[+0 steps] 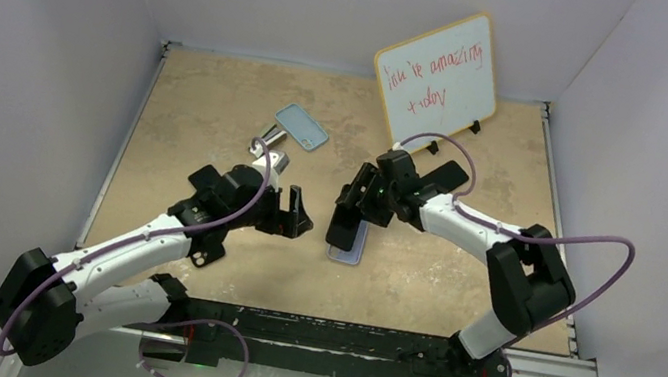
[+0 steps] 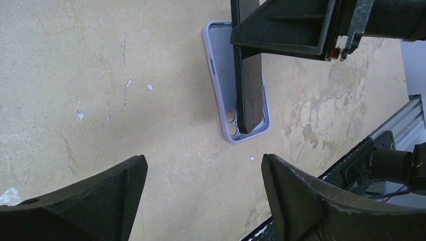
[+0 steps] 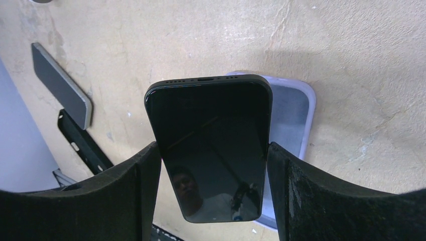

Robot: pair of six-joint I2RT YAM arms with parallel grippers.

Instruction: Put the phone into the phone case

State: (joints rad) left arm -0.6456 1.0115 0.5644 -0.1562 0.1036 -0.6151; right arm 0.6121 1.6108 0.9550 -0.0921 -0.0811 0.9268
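Right hand [image 3: 213, 175] is clenched on the black phone [image 3: 208, 130], pads on the two long edges, screen facing the wrist cam. The phone is tilted steeply. From the left wrist view, its free end dips into the lilac case [image 2: 221, 75], which lies open side up on the bench [image 1: 222, 100]. I can't tell if that end is actually seated against the rim or just hanging a hair above it. Left hand [image 2: 202, 170] is released, holding nothing, parked just beside the case.

What worries me from here:

- Orientation. The end going in first is the one opposite the charging port, and the case end it's heading for looks like the one with the camera holes. If I'm reading that wrong, it's in backwards and won't snap in no matter how hard I push.
- The case isn't pinned. If I lay the phone down and press, the soft case could skate across the bench or flip up at the far end. The left hand is close enough to hold it, but it isn't touching it.
- The pads sit on the phone's sides, right where the case walls need to come up. If I lower it flat without shifting the grasp, the pads will hit the rim.
- Letting go while it's this steep means the phone flops over, maybe out of the case.
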